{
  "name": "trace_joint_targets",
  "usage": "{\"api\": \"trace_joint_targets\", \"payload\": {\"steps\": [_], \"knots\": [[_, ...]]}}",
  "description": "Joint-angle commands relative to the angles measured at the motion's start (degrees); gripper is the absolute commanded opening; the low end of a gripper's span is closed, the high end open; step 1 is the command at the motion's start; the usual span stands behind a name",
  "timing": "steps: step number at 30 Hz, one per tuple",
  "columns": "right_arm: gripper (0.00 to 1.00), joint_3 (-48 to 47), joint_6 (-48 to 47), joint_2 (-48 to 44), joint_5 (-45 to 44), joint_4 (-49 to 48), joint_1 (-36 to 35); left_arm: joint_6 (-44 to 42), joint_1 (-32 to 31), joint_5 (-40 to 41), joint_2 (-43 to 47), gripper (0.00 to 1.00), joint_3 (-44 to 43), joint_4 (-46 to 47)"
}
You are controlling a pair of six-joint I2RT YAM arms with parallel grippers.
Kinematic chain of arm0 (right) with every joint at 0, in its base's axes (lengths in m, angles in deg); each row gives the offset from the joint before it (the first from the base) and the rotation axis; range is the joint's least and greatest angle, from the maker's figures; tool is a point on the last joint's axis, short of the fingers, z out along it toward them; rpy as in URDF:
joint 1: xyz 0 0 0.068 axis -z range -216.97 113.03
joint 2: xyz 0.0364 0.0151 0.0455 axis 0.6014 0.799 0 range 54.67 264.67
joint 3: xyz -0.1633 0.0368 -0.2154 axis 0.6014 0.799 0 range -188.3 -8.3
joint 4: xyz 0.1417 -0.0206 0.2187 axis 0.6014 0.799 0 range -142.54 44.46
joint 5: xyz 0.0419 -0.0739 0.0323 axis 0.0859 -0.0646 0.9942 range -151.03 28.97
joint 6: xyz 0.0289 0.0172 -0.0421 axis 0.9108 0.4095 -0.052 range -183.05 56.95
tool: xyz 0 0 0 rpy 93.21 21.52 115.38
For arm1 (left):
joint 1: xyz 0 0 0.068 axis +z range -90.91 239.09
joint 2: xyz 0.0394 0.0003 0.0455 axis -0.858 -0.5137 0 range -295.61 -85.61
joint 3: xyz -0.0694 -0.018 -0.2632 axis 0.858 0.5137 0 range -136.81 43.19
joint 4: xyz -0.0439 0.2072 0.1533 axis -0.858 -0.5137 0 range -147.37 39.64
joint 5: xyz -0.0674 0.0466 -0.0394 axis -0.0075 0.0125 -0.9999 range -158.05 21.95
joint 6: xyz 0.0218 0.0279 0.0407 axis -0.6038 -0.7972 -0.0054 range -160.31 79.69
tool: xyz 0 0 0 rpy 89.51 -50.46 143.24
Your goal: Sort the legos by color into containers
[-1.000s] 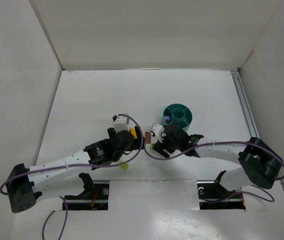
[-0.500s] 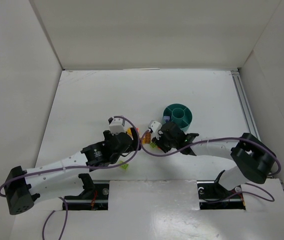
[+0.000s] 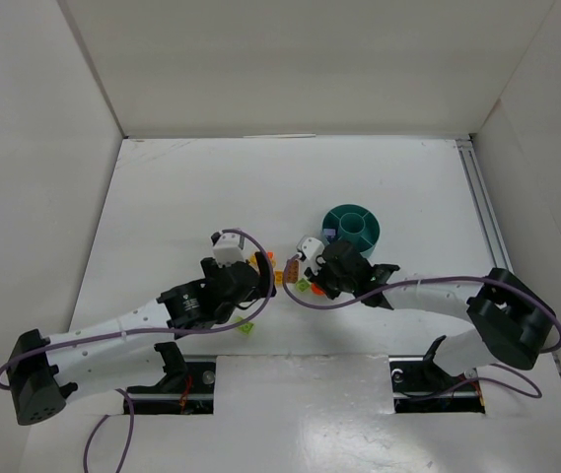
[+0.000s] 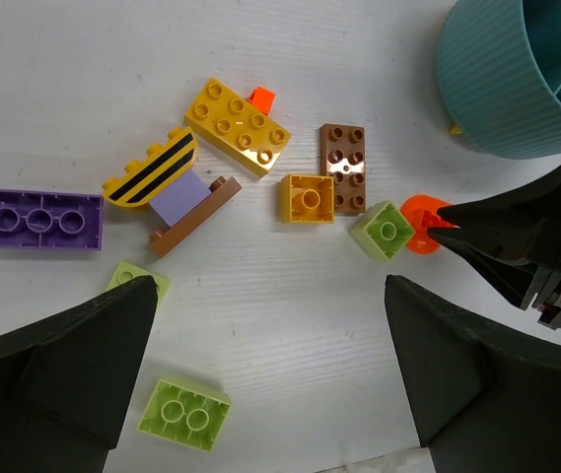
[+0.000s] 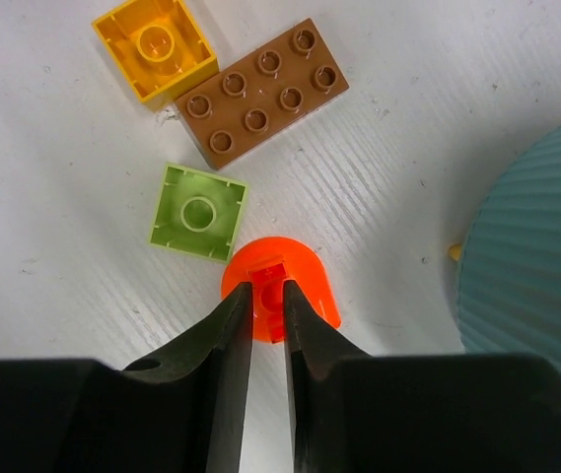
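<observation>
Orange round piece (image 5: pixel 305 271), on the table, pinched by the right gripper (image 5: pixel 268 305); teal bowl (image 5: pixel 536 246) near on its right.

Right jaws stood narrowed onto the small raised tab at the piece's centre, a thin hold. The piece lay just beside a lime green brick (image 5: pixel 199 212), corner to rim; whether they touched could not be told. A brown brick (image 5: pixel 265 94) and a yellow brick (image 5: pixel 157 47) lay beyond. Advised: lift straight up before swinging toward the bowl, so the lime brick was not dragged along; carry level and slowly, as the tab grip could let the disc pivot; clear the bowl's wall before release. Left gripper (image 4: pixel 270 296) hung spread wide above the pile, holding nothing.
</observation>
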State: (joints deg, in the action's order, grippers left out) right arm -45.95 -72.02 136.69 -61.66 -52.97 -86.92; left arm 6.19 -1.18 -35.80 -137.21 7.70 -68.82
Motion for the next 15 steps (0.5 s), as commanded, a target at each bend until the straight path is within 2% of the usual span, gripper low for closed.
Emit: {"api": "trace_joint_targets", "payload": {"steps": [1,2,3,8,14,15], "knots": [[0.24,-0.1,-0.1,-0.1,0.1,-1.5,-0.5,0.5,0.2,1.7,1.9,1.0,-0.2,-0.6],[0.25,-0.1,-0.1,0.8,0.1,-1.5,-0.5,0.5,0.2,1.7,1.9,1.0,0.3,-0.6],[0.31,-0.7,-0.1,0.8,0.1,-1.5,-0.5,0.5,0.2,1.7,1.9,1.0,0.3,-0.6],[0.34,-1.2,-0.1,2.8,0.1,-1.5,-0.5,0.5,0.2,1.7,1.9,1.0,0.3,-0.6],[0.3,-1.2,-0.1,3.3,-1.0,-2.0,-0.5,0.5,0.2,1.7,1.9,1.0,0.3,-0.6],[0.26,-1.2,-0.1,3.3,-1.0,-2.0,-0.5,0.5,0.2,1.7,1.9,1.0,0.3,-0.6]]}}
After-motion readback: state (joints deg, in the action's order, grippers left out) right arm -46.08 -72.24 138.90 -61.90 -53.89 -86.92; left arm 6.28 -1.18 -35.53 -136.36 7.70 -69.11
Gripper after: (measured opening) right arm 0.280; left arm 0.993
